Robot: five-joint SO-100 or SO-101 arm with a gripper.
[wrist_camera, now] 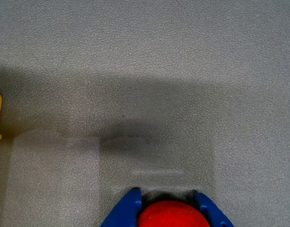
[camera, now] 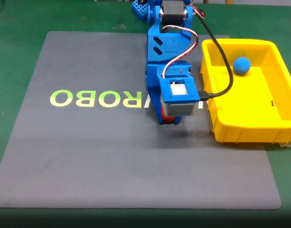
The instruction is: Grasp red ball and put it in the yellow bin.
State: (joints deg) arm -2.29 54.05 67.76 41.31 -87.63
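One red ball (wrist_camera: 169, 215), matte and plain, is seen clamped between the two blue fingertips of the gripper (wrist_camera: 168, 208) just above the grey mat (wrist_camera: 145, 71), left of the yellow bin (camera: 240, 128) in the fixed view. Only the tips appear to hold the sphere, so it could be squeezed out and rolled away if the lift is jerked. The bin's near wall could be struck in transit. A blue ball (camera: 241, 65) is already held by the bin.
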